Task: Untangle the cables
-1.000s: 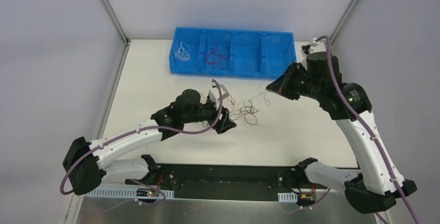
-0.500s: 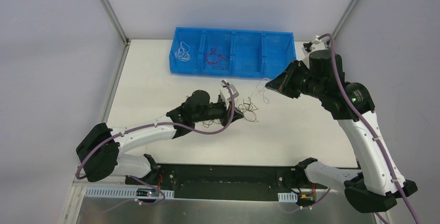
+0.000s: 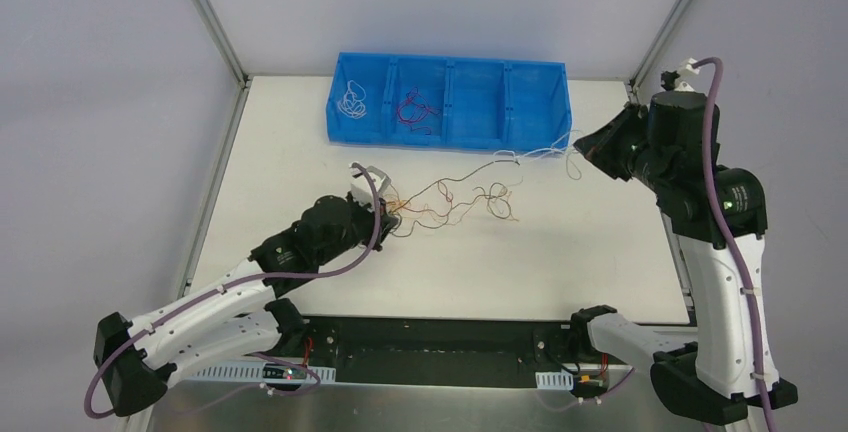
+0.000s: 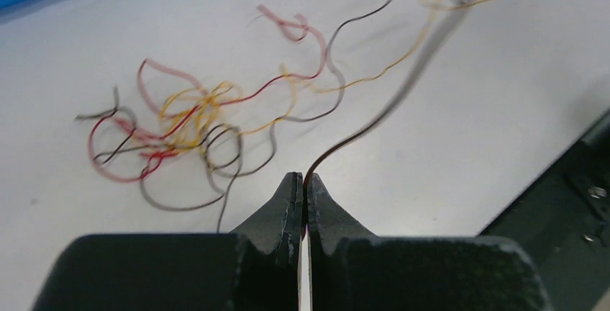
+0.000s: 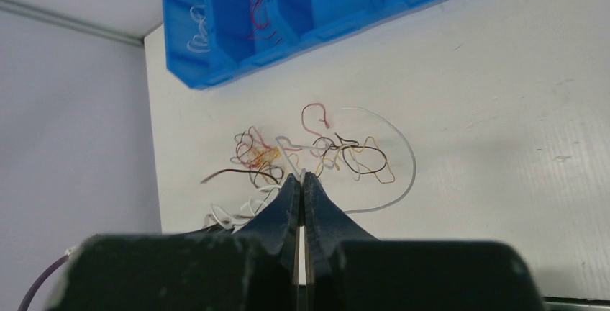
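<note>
Reference object: blue bin (image 3: 540,102), four compartments, standing at the far side of the counter (image 3: 290,167). The cables (image 3: 460,197) lie on the counter in front of the bin, on the side nearer the arm bases, drawn out in a loose line that runs from below the bin's left half up to its right end. The mass is partly opened: red, black, orange and pale strands loop across one another, densest in front of the bin's middle compartments, with single strands leading out to either side. Left gripper (image 4: 302,181) sits in front of the bin's left half, well apart from it; its jaws are pressed together on a dark strand (image 4: 374,120) that rises from the tips toward the tangle. Right gripper (image 5: 302,180) is held just off the bin's right end; its jaws are likewise closed, pinching a pale strand (image 3: 572,162) that hangs from the tips beside the bin's right front corner. Inside the bin, a white wire (image 3: 352,100) lies coiled in the leftmost compartment and a red wire (image 3: 417,110) in the second from the left
</note>
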Robot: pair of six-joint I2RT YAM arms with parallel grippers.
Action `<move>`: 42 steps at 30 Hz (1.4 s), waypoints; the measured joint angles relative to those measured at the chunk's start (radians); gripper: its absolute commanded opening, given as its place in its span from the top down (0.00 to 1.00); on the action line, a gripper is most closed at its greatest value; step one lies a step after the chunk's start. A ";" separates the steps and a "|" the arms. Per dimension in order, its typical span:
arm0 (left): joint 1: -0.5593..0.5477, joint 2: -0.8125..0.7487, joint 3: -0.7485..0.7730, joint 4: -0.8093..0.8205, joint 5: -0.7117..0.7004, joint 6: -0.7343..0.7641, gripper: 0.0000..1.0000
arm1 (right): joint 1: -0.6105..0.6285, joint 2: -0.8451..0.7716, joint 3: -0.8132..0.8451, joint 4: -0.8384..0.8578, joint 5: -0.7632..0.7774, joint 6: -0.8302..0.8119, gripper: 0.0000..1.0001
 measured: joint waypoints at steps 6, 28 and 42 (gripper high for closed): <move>0.094 0.015 0.014 -0.267 -0.140 -0.040 1.00 | -0.079 -0.017 0.004 -0.029 0.075 -0.027 1.00; 0.263 0.127 0.127 -0.375 0.224 -0.034 0.22 | -0.170 0.005 0.015 0.018 -0.251 -0.050 1.00; 0.026 0.577 0.237 0.299 0.350 -0.020 0.16 | -0.170 0.011 0.012 0.050 -0.476 0.007 1.00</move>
